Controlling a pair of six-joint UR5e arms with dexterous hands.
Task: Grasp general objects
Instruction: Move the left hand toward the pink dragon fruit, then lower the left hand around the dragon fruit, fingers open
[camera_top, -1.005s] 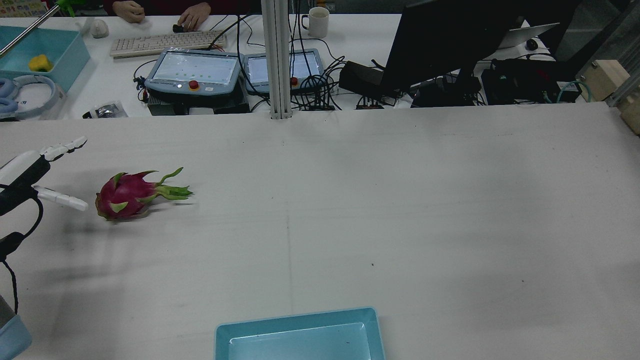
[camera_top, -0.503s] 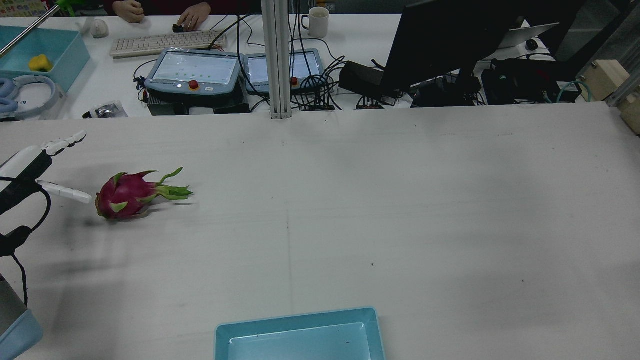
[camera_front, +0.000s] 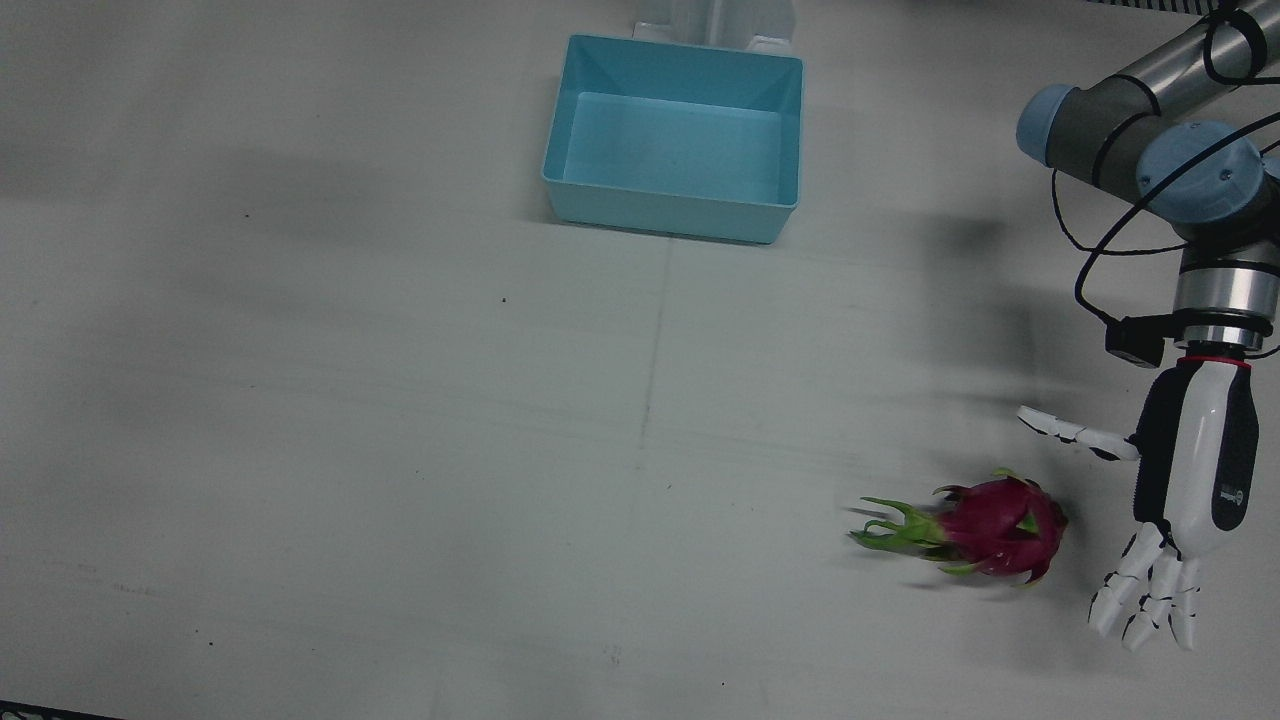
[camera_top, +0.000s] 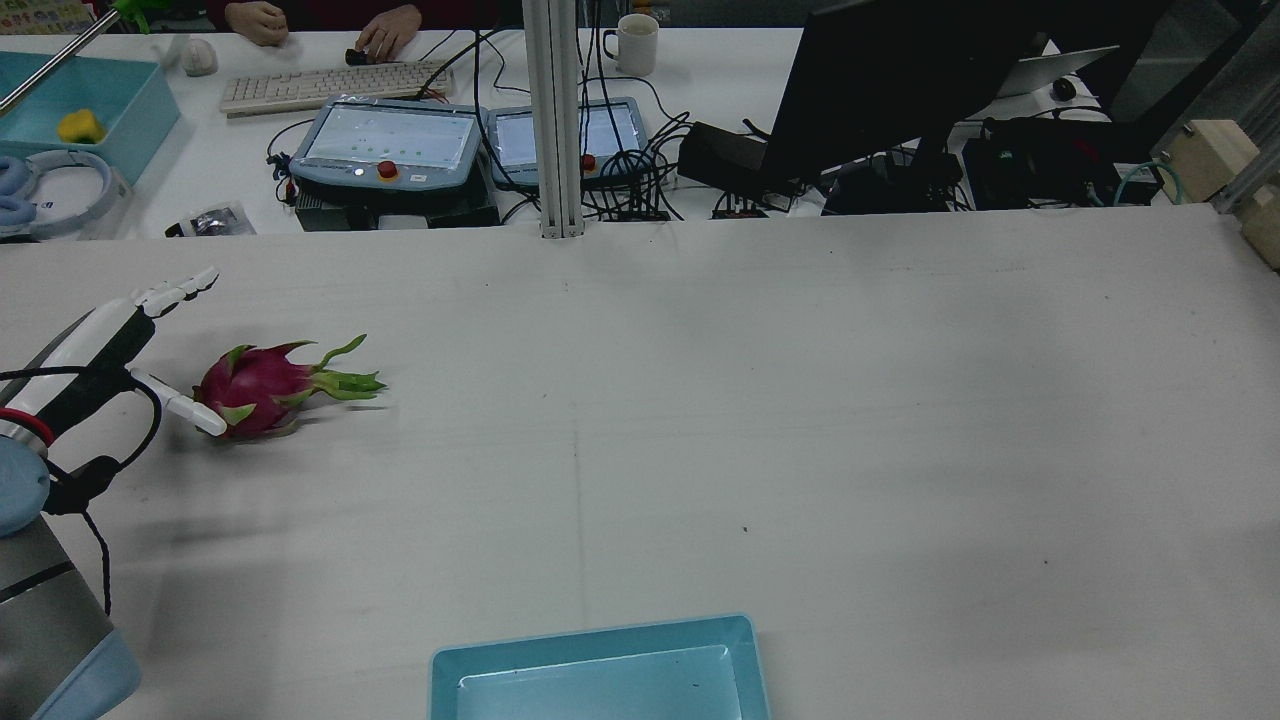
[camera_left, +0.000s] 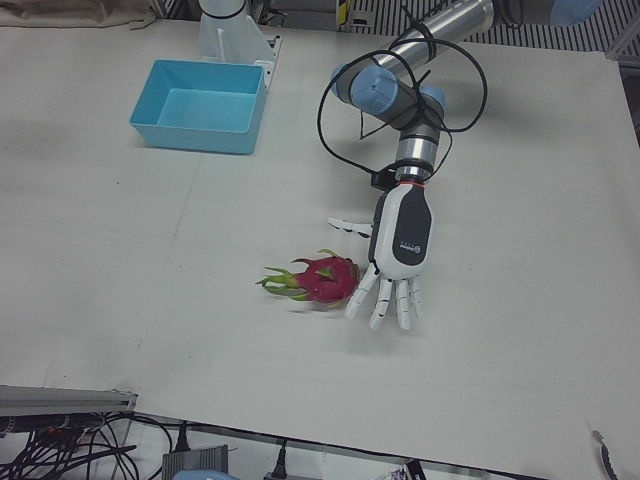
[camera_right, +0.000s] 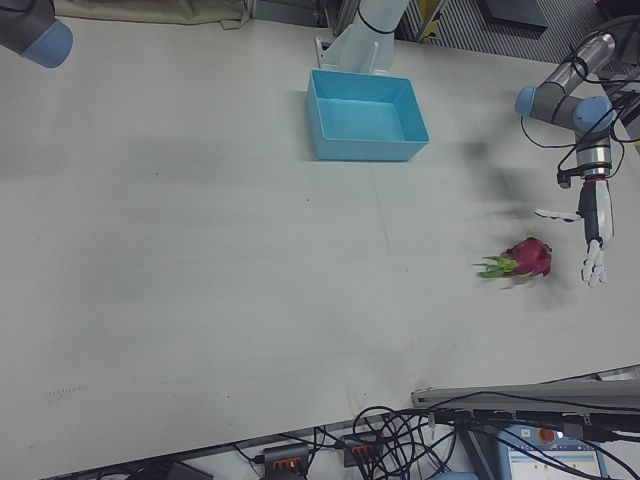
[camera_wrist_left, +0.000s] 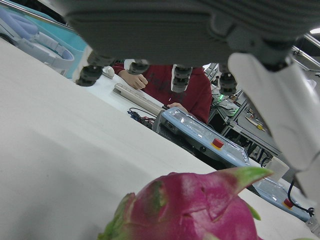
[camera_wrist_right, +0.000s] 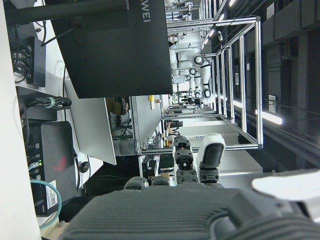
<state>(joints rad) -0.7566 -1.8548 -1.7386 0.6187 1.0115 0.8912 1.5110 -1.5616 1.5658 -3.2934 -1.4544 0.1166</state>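
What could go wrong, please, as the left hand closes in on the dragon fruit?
The left hand is open beside the dragon fruit, not around it. The rounded fruit lies loose on the table, so a side nudge might roll it away. Fingers may also catch only its green leaves and slip.

White-and-black many-fingered left hand (camera_front: 1190, 480) stretched out flat, low over table, palm side turned toward centre. Fingers (camera_front: 1145, 592) extended straight, slightly fanned, apart; thumb (camera_front: 1065, 430) splayed wide to side. Holding nothing. Silver-and-blue jointed left arm (camera_front: 1190, 170) bent at wrist, black cable looped alongside (red ring at wrist flange). Right hand (camera_wrist_right: 200, 200) seen only in own camera: dark palm, fingers spread open, holding nothing.
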